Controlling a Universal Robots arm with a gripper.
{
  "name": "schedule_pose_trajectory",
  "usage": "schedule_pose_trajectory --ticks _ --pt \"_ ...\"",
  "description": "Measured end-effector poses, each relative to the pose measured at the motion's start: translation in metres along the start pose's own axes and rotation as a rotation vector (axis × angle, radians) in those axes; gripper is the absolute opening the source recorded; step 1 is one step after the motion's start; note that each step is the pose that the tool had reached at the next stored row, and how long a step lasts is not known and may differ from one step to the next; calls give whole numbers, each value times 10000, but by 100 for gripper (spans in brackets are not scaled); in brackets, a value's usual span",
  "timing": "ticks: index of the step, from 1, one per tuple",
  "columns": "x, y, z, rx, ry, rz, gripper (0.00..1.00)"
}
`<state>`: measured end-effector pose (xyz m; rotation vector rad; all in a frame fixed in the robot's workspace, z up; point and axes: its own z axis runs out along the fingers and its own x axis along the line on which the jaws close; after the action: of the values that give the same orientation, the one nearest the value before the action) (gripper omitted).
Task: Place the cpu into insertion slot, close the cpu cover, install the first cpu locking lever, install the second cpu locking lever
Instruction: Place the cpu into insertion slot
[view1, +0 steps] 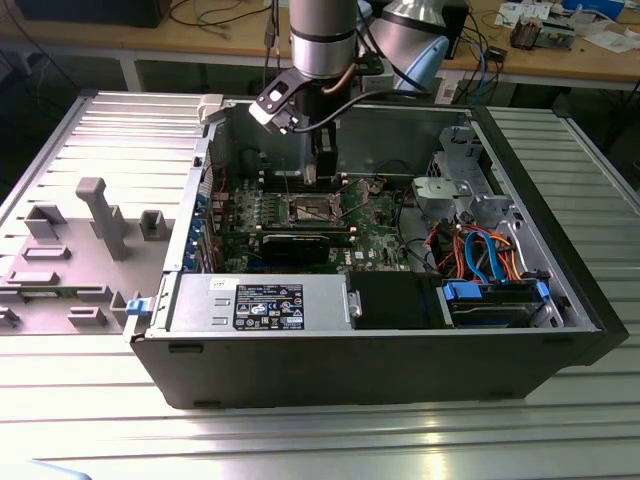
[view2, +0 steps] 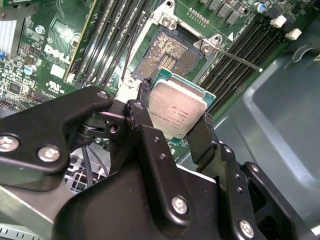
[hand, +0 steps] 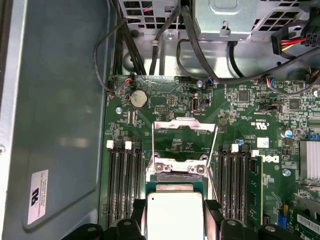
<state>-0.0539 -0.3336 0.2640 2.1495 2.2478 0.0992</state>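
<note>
Currently I am logging these items on the ribbed metal bench (view1: 300, 440).

Item 1: the open computer case (view1: 400, 370) is lying near the bench's middle. A grey moulded fixture (view1: 95, 215) is sitting toward the bench edge on the exterior view's left.

Item 2: the tool (view2: 175, 120) is reaching down into the case, and I am seeing its black fingers (view2: 145, 102) pinching the cpu (view2: 177, 107) by two opposite edges, silver top facing up.

Item 3: the insertion slot (view2: 167, 57) is lying bare on the green motherboard (hand: 240, 115), between the two banks of memory slots (hand: 125, 175). The cpu is hanging just beside and above it, not seated.

Item 4: the cpu cover (hand: 184, 126) is standing raised at the slot's far edge in the first wrist view.

Item 5: a thin locking lever (view2: 240, 60) is sticking out unlatched beside the slot.
</note>
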Motion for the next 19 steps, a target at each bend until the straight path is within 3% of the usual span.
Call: schedule_pose_trajectory --ticks 19 --pt "-6 -42 310 0 0 0 55"
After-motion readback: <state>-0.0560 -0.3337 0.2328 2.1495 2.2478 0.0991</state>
